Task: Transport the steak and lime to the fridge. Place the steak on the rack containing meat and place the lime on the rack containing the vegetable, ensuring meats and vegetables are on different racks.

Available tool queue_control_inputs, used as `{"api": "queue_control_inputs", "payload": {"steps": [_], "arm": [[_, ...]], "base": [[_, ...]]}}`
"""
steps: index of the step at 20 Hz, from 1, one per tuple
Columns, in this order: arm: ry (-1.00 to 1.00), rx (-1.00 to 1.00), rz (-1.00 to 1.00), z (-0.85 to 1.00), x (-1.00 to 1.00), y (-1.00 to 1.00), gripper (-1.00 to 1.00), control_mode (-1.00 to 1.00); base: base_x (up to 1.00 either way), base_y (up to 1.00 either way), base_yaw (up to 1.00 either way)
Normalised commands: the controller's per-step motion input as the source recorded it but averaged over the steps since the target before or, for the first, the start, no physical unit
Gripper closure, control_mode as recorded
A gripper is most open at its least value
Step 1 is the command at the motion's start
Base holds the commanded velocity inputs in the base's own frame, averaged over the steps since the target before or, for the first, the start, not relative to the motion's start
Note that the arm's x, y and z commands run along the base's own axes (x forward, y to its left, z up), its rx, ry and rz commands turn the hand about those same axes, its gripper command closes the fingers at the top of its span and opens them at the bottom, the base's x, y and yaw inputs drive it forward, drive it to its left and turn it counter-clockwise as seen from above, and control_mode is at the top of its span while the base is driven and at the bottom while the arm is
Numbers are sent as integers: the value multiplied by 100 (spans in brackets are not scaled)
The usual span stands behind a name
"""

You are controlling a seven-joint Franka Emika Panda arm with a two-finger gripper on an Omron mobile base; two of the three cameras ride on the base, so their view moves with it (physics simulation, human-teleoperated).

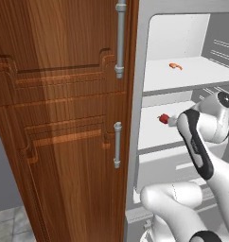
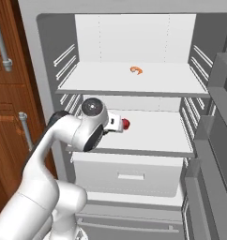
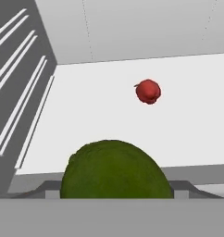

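While the fridge (image 2: 45, 56) is standing wide open, the arm is reaching into it at the level of the lower white shelf (image 2: 153, 136). Looking along the hand, the lime (image 3: 116, 171) is sitting right at 6 o'clock, big and dark green, sandwiched between the two dark finger tips (image 3: 181, 187), so the gripper (image 3: 116, 192) is clamping the lime with its jaws spread fairly wide around it. You can't really make out the contact itself since the lime is covering most of the fingers.

The vegetable (image 3: 148, 91), that little red round thing with a darker top, is resting on the same lower shelf, up around 1 o'clock from the lime in the hand view and well apart from it. In the right base view the vegetable (image 2: 125, 123) is poking out just past the white wrist, at 3 o'clock from it, and in the left base view (image 1: 162, 118) it's peeking out at 9 o'clock of the arm.

Up on the rack containing meat (image 2: 101, 79), the meat (image 2: 136, 70), a tiny orange curved piece, is lying near the middle, roughly 12 o'clock from the vegetable. Below the lower shelf the white drawer (image 2: 129, 176) is sitting closed. Off at 9 o'clock the brown wood-panelled door (image 1: 64, 118) with grey bar handles (image 1: 119, 38) is taking up most of the left base view.
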Motion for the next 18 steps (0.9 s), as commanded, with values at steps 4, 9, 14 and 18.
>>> {"api": "queue_control_inputs", "payload": {"steps": [4,9,14,18], "arm": [[5,0,0,-36,23,-3,100,-100],[1,0,0,-42,35,0,100,-100],[1,0,0,-32,52,-1,100,-100],[2,0,0,-31,47,-7,100,-100]], "base": [[0,0,0],[0,0,0],[0,0,0],[0,0,0]]}}
